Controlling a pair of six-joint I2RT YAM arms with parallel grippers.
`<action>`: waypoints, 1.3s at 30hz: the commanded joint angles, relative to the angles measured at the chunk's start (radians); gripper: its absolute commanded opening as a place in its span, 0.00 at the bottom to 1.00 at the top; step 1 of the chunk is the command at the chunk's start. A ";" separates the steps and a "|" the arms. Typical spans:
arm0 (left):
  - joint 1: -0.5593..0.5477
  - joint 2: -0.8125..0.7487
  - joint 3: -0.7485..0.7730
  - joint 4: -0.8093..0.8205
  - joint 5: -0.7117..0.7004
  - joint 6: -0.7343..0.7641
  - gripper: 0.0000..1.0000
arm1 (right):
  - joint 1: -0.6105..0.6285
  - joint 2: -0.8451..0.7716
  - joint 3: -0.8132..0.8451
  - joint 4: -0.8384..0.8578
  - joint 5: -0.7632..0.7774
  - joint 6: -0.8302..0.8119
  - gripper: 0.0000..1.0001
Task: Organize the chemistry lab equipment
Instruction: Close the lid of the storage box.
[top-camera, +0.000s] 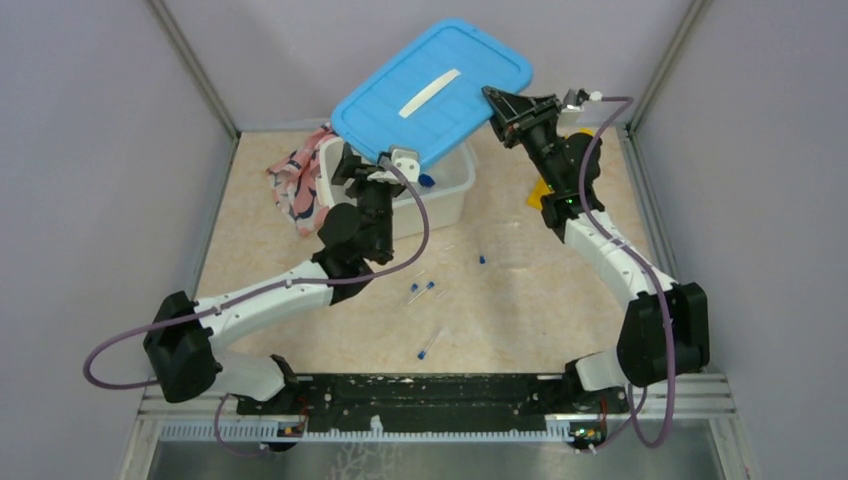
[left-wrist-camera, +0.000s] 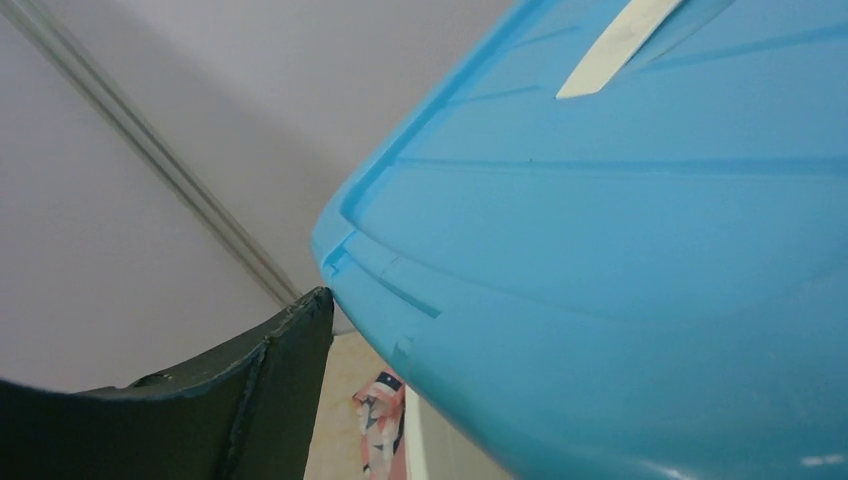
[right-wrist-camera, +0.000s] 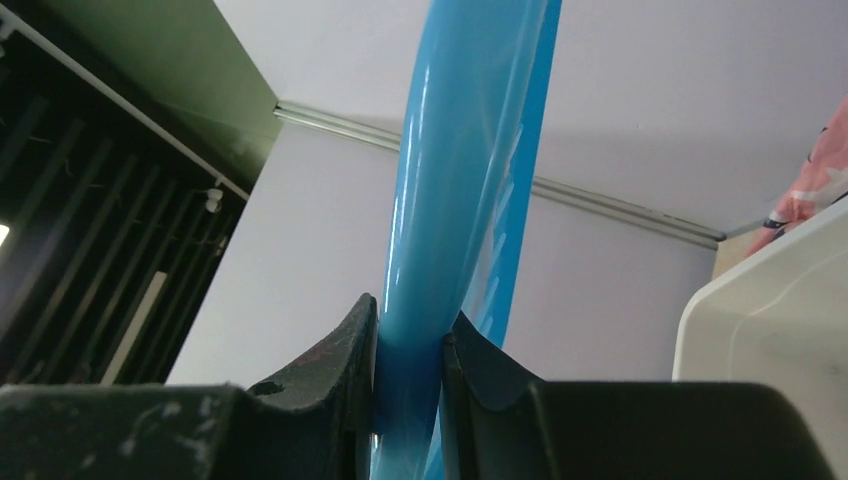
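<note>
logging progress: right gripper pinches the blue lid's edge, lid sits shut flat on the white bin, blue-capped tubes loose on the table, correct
Not shut: the top external view shows the blue lid raised and tilted above the open white bin. The right gripper does pinch its edge, and blue-capped tubes lie loose on the table.

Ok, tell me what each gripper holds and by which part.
Right gripper pinches the blue lid by its rim. Left gripper: cannot tell, lid hides its other finger.
</note>
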 joint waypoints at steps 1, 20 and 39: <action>0.007 -0.059 0.075 -0.230 -0.020 -0.276 0.78 | -0.016 0.076 -0.024 0.186 0.034 0.018 0.03; 0.008 -0.147 0.006 -0.438 -0.140 -0.302 0.98 | -0.046 0.211 0.064 0.294 0.063 0.109 0.01; 0.029 -0.105 -0.099 -0.267 -0.225 -0.085 0.98 | -0.051 0.250 0.135 0.287 0.062 0.118 0.00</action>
